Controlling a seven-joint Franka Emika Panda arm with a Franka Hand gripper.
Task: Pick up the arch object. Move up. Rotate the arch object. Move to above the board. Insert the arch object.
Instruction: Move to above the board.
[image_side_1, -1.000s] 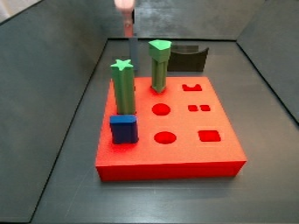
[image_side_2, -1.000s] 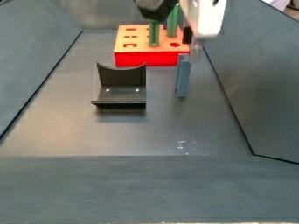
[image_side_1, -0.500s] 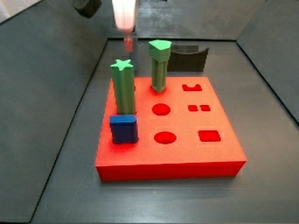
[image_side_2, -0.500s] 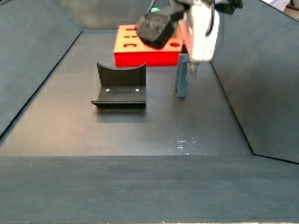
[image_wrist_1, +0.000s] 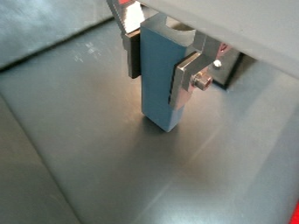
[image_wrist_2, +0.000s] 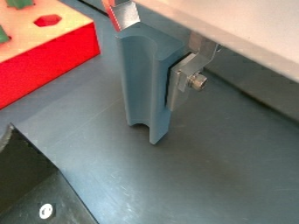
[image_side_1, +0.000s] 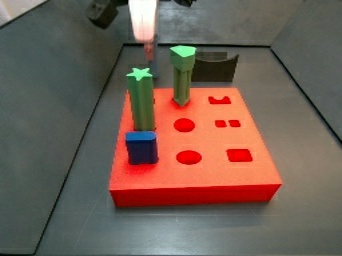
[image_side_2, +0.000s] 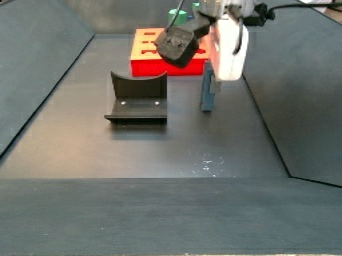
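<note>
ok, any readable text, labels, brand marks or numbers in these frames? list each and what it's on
None: no readable text in any view.
The arch object, standing on the floor between the claw fingers, is plain slate-blue.
The board is plain red; its top shows only cut shapes.
The fixture is plain and dark; a pale spot on it in a wrist view is not lettering.

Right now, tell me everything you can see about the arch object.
The arch object is a tall slate-blue peg, smooth and matte like plastic, with a groove running down one face that gives it an arch-shaped cross-section. It stands upright on the dark floor, beside the red board and not in it. The gripper straddles its upper part, its silver fingers flanking both sides.
</note>
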